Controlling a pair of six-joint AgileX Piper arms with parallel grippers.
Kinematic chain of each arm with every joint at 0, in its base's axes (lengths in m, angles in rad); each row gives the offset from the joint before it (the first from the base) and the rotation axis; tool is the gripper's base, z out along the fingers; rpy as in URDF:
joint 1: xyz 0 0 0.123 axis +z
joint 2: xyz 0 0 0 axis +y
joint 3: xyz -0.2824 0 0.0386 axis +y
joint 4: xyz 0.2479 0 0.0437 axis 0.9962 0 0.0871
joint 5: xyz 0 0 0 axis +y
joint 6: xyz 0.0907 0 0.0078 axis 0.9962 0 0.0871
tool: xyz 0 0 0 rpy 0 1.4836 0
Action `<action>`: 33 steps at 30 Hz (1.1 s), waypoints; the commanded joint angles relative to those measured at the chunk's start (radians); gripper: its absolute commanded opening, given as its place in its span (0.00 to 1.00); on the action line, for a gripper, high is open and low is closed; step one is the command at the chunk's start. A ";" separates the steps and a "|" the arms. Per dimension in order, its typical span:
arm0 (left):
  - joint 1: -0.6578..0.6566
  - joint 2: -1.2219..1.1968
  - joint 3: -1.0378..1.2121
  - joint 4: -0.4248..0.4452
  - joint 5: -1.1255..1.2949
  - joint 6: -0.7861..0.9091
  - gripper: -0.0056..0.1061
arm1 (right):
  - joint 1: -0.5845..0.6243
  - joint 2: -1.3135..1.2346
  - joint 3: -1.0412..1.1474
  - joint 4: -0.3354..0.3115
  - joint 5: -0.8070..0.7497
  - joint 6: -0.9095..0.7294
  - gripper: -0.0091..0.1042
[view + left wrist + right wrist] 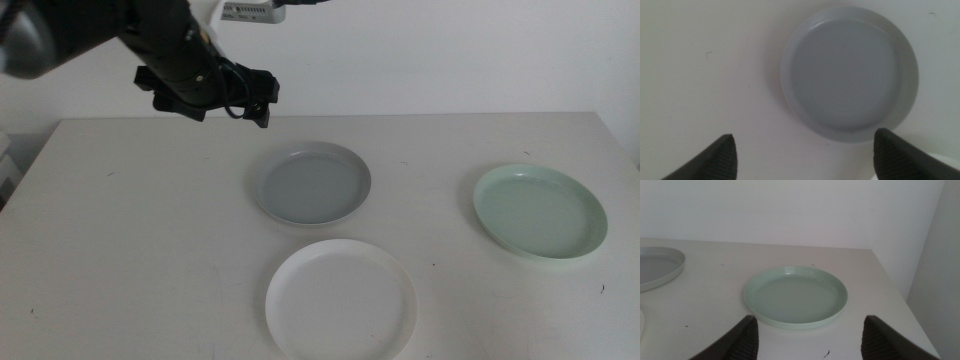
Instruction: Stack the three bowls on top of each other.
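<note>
Three bowls counted on the white counter [140, 240], one of each colour, none stacked and none touching another. The grey-blue bowl [312, 183] serves as landmark; it lies flat and upright near the middle of the counter. The white bowl [341, 298] lies just in front of it, toward the camera, with a narrow strip of bare counter between the two rims. The mint green bowl [541, 211] lies well apart to the landmark's right, near the counter's right edge. All three are empty.

Two grippers counted. The left gripper [262, 98] hangs in the air behind and to the left of the grey-blue bowl, clear of it (its wrist camera looks straight down on that bowl [850, 72]). Its jaws stand wide apart and hold nothing.

The right gripper [807, 335] does not show in the middle view. Its wrist camera faces the mint green bowl [796, 296], with the grey-blue bowl's rim [660, 267] at the picture's edge. Its jaws are likewise spread apart, empty, and short of the green rim.
</note>
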 commanded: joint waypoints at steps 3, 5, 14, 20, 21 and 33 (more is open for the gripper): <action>0.007 0.066 -0.175 0.015 0.041 -0.013 0.99 | -0.005 -0.027 -0.005 -0.011 -0.078 -0.005 0.54; 0.026 0.134 -0.255 -0.009 0.094 -0.013 0.99 | -0.005 -0.027 -0.005 -0.011 -0.078 -0.005 0.54; 0.059 0.350 -0.480 -0.044 0.180 0.005 0.99 | -0.005 -0.027 -0.005 -0.011 -0.078 -0.005 0.54; 0.079 0.464 -0.508 -0.126 0.175 0.038 0.99 | -0.005 -0.027 -0.005 -0.011 -0.078 -0.005 0.54; 0.085 0.476 -0.508 -0.143 0.172 0.042 0.99 | -0.005 -0.027 -0.005 -0.011 -0.078 -0.005 0.54; 0.104 0.591 -0.507 -0.247 0.152 0.098 0.79 | -0.005 -0.027 -0.005 -0.011 -0.078 -0.005 0.54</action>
